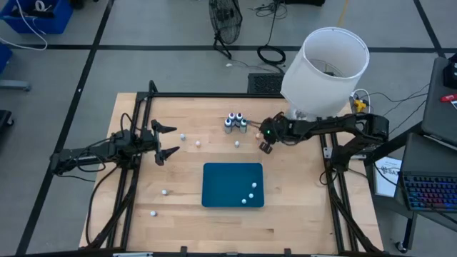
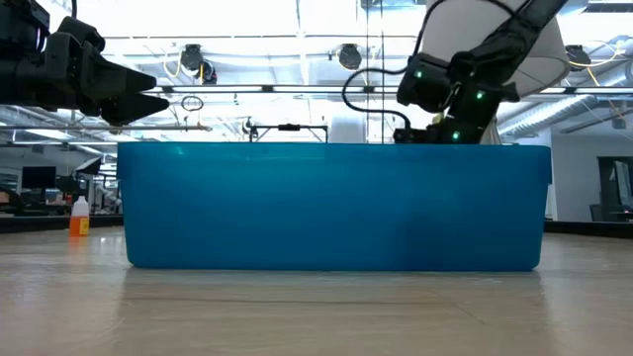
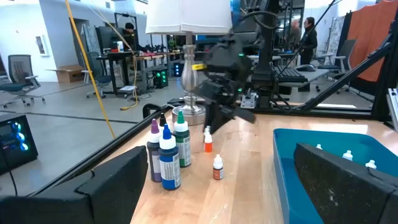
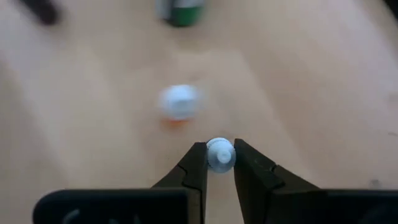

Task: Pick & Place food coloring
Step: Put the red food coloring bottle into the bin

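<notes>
Right pincer (image 4: 219,155) closed on white cap of small bottle (image 4: 219,153), above worktop (image 1: 193,214) near bottle cluster (image 1: 235,122). Left pincer (image 1: 166,140) wide open, empty, left of tray (image 1: 214,185).

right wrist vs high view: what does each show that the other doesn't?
Right wrist only: the right gripper with its fingers shut on a small white-capped bottle, and a blurred orange bottle just beyond.

High only: the teal tray holding three small bottles, the left gripper open at the table's left, loose bottles across the table.

Both: the right gripper beside the cluster of larger bottles.
</notes>
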Controlling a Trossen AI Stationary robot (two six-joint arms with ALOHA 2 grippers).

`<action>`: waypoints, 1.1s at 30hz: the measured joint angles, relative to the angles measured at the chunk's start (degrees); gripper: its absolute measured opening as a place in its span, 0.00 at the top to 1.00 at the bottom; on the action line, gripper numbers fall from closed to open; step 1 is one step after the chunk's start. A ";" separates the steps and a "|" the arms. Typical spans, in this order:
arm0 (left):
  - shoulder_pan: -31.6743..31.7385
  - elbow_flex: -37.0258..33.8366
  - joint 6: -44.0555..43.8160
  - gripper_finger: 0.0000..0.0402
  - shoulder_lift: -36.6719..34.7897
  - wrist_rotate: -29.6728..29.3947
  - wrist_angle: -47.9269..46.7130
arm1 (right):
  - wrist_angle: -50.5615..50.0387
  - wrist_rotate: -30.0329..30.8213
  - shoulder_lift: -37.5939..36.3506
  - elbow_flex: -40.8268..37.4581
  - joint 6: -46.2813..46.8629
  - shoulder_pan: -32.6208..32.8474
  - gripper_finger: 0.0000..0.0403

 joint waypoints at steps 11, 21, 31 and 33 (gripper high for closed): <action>0.00 0.00 0.00 0.01 0.02 0.00 -0.02 | -0.94 10.33 -6.11 -0.02 5.39 15.67 0.89; 0.02 0.00 0.00 0.01 0.02 -0.02 0.01 | 2.84 8.33 -16.75 0.21 7.06 27.91 0.89; 0.01 0.00 0.00 0.01 0.02 -0.02 0.00 | -0.34 0.28 -10.27 6.15 11.26 34.28 0.89; 0.02 0.00 0.00 0.01 0.02 -0.02 0.01 | 0.27 -1.16 -7.85 6.61 11.37 34.17 0.89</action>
